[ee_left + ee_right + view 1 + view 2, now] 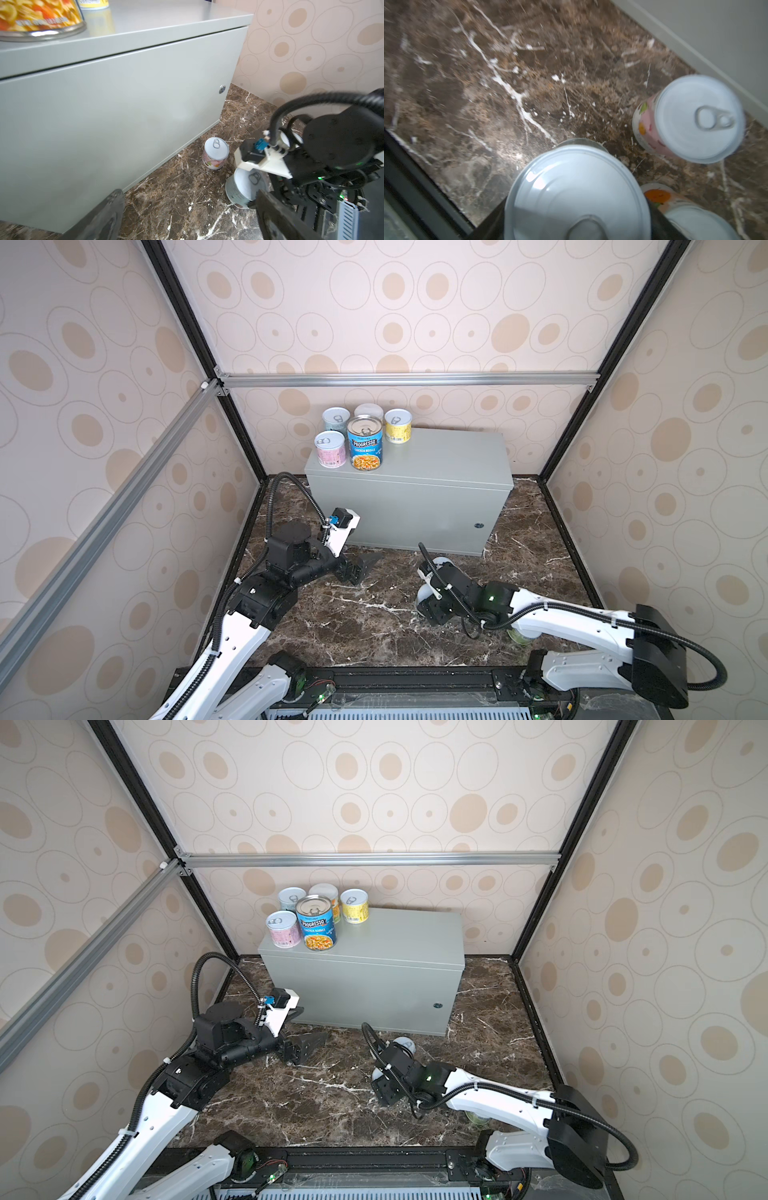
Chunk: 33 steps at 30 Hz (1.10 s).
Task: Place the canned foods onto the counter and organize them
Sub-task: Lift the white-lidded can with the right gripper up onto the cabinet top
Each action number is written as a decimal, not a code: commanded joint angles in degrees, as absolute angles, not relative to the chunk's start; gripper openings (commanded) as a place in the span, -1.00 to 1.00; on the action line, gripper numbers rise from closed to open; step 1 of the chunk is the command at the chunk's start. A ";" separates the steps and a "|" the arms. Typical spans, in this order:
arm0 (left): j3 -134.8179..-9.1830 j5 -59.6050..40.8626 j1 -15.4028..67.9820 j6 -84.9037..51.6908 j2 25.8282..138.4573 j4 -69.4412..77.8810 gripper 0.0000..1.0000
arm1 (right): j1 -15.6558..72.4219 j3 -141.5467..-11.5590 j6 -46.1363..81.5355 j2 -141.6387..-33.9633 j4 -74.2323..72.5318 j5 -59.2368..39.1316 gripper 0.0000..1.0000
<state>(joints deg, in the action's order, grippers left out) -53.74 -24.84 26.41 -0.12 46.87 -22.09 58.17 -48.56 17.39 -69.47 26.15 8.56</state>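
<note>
The grey counter [415,506] carries several cans at its left end, among them the blue Progresso can [365,448], a pink one [330,449] and a yellow one [398,425]. On the marble in front, my right gripper [430,601] is shut on a pale grey-labelled can [577,193], which leans in the left wrist view [242,190]. A pink can [691,120] stands upright close to the counter's front. An orange-labelled can [675,207] sits right beside the held one. My left gripper [361,568] hangs open and empty near the counter's front left.
A greenish can [521,637] lies partly hidden under the right arm. Patterned walls close in three sides, and a black rail [415,676] runs along the near edge. The counter's right half [457,456] is bare.
</note>
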 commanded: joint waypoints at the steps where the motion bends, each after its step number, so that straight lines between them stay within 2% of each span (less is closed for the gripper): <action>1: -56.95 -19.20 26.81 1.30 46.96 -20.40 0.96 | 58.56 -60.29 12.34 -66.41 32.78 9.47 0.12; 9: -62.46 -14.00 26.83 0.94 47.85 -19.96 0.96 | 57.59 -90.85 4.52 -75.42 50.44 17.06 0.13; 15: -66.98 -11.18 26.87 1.99 48.97 -20.39 0.96 | 52.59 -111.24 -0.16 -84.97 55.40 19.45 0.13; 22: -68.38 -11.52 26.82 3.66 48.50 -20.26 0.96 | 47.12 -134.18 -4.03 -97.70 60.80 17.14 0.15; 33: -68.86 -17.74 26.81 4.48 50.18 -18.90 0.96 | 41.06 -147.57 -4.79 -109.13 58.75 12.26 0.19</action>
